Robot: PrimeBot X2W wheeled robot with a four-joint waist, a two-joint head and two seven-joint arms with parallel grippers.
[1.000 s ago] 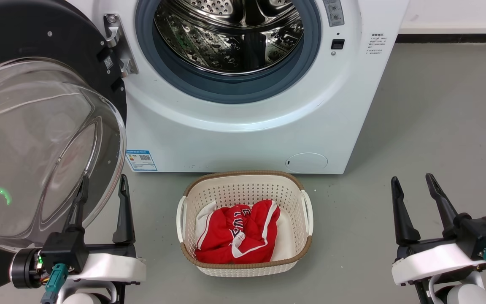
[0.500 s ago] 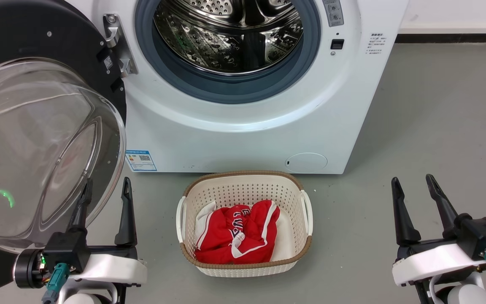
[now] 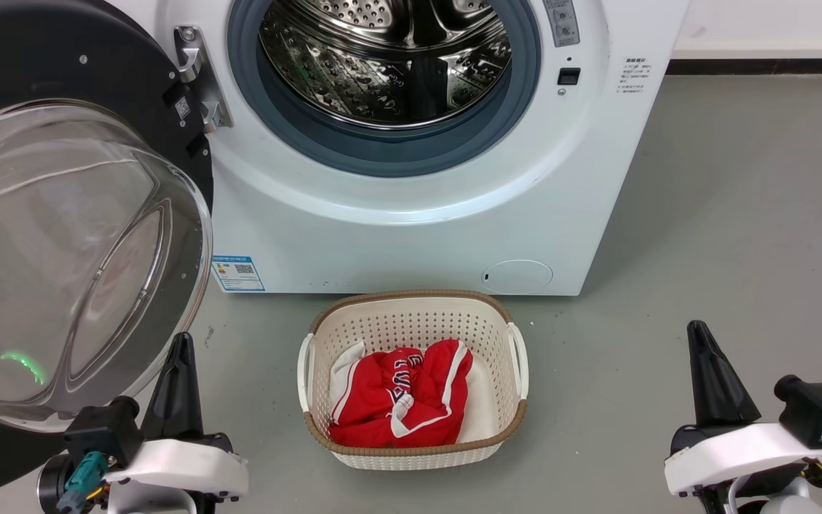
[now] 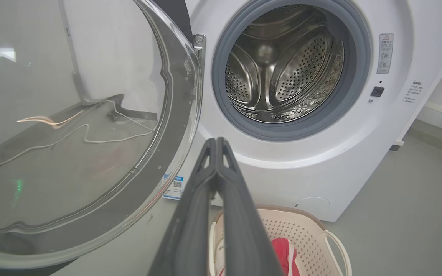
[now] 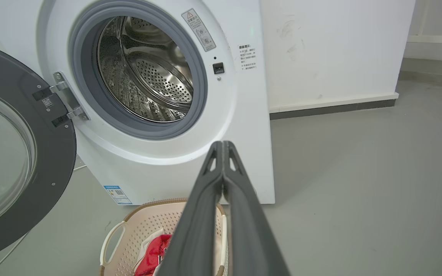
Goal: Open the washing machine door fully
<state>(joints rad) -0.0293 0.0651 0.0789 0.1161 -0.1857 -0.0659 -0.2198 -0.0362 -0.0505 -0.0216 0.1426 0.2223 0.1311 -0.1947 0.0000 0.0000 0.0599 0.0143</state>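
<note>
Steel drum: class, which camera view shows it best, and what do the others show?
The left wrist view: the drum faces it almost squarely, its whole opening visible to the back wall. In the head view the drum loses its top; the right wrist view shows the drum whole but slanted.

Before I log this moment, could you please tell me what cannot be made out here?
The washing machine door: left part cut off by head view's edge.
The label text: too small to read, head view.
The basket: bottom hidden by the laundry, head view.
</note>
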